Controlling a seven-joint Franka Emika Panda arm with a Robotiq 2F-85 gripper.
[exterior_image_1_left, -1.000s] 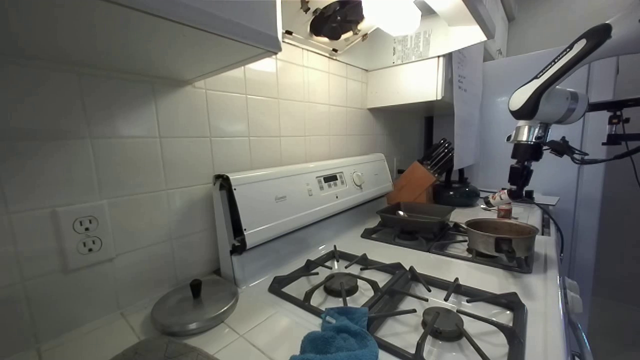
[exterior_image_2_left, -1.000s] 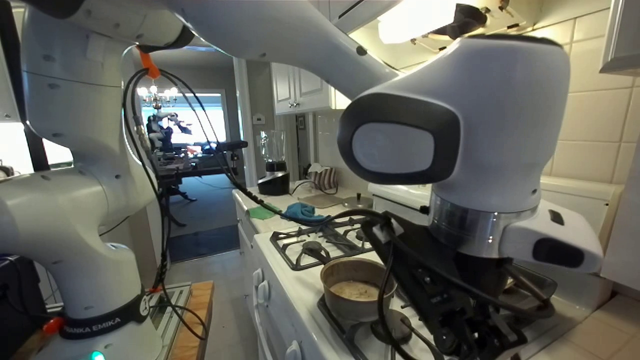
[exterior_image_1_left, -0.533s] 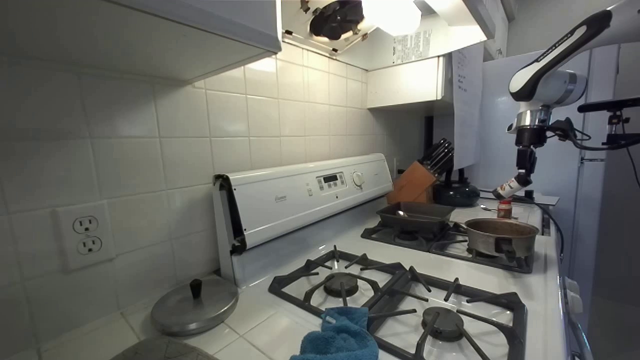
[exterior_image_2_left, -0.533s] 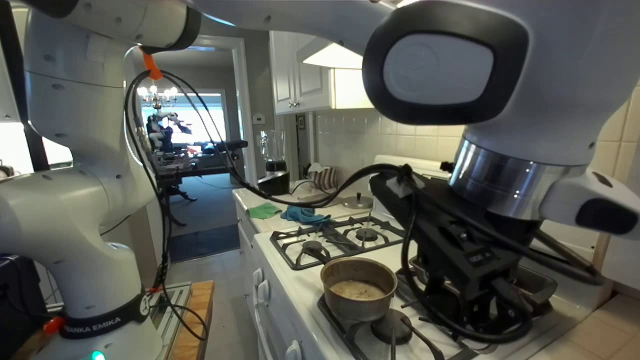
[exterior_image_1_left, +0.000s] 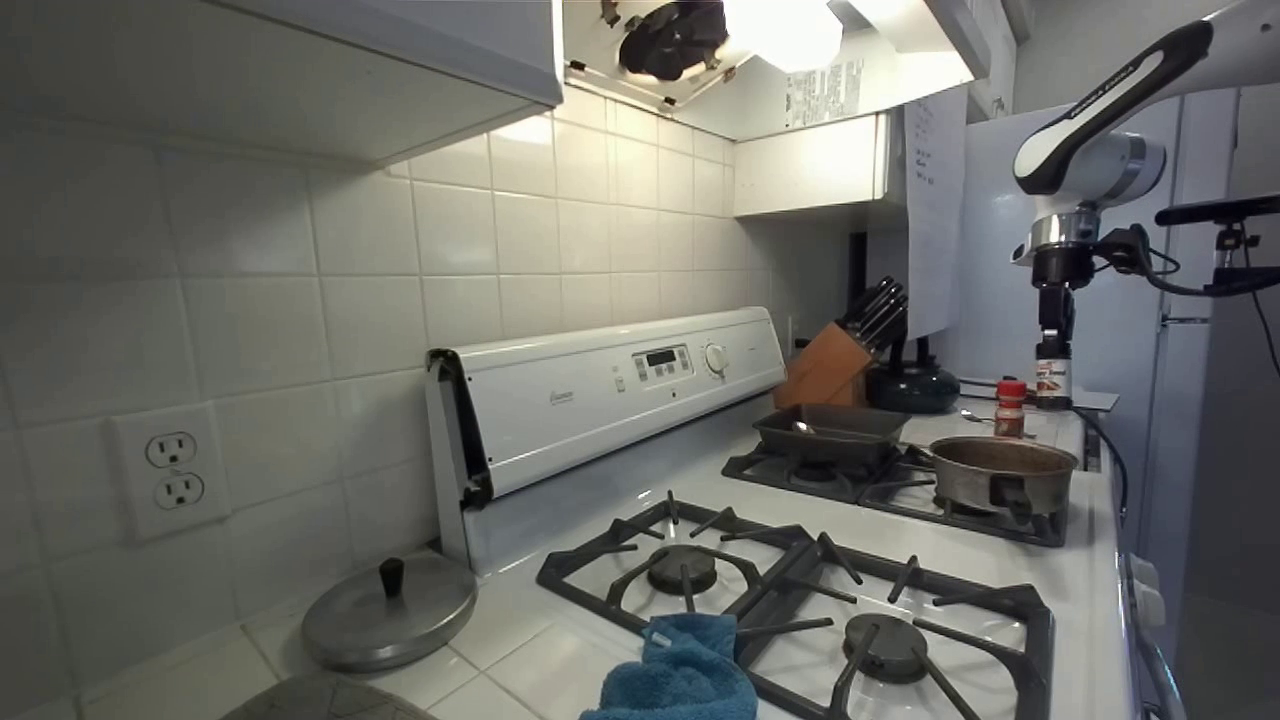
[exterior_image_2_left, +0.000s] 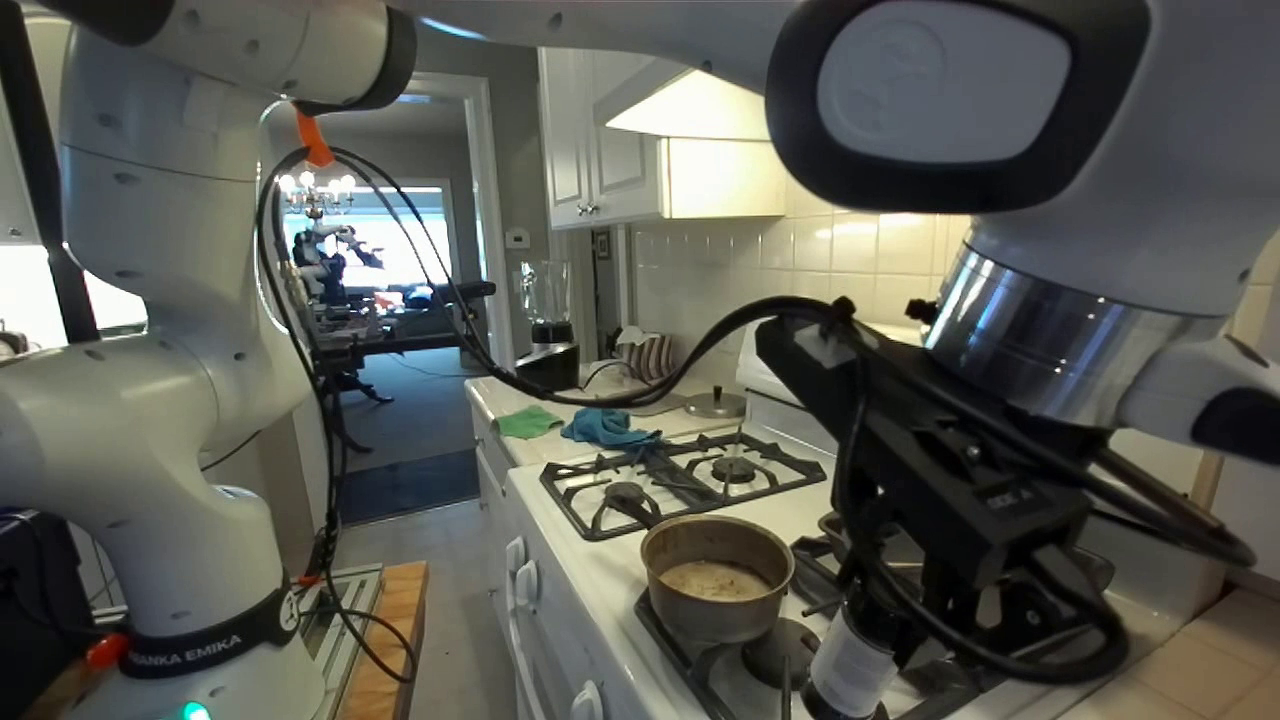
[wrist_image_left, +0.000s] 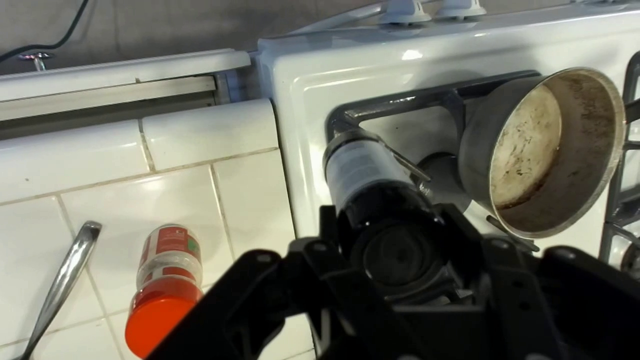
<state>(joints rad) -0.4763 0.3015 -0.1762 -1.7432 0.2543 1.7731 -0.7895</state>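
Note:
My gripper (exterior_image_1_left: 1054, 340) is shut around a bottle (exterior_image_1_left: 1052, 378) with a white and red label and dark ends. The bottle hangs roughly upright in an exterior view. It also shows in an exterior view (exterior_image_2_left: 850, 668), below the black gripper hardware. In the wrist view the fingers (wrist_image_left: 391, 220) press both sides of the bottle's dark near end; its pale label (wrist_image_left: 364, 165) points away over the stove corner. A metal saucepan (wrist_image_left: 545, 152) with brown residue is to the right, apart from it. A red-capped jar (wrist_image_left: 167, 282) stands on the tiled counter to the left.
A spoon handle (wrist_image_left: 62, 282) lies on the tiles. A drawer (wrist_image_left: 115, 85) stands partly open. A dark roasting pan (exterior_image_1_left: 830, 432), knife block (exterior_image_1_left: 825, 368) and black kettle (exterior_image_1_left: 912, 385) are behind the saucepan. A lid (exterior_image_1_left: 390, 615) and blue towel (exterior_image_1_left: 690, 675) lie farther along.
The gripper and bottle have turned from strongly tilted to about upright, moving away from above the red-capped jar, whose cap now shows fully. The bottle stays held.

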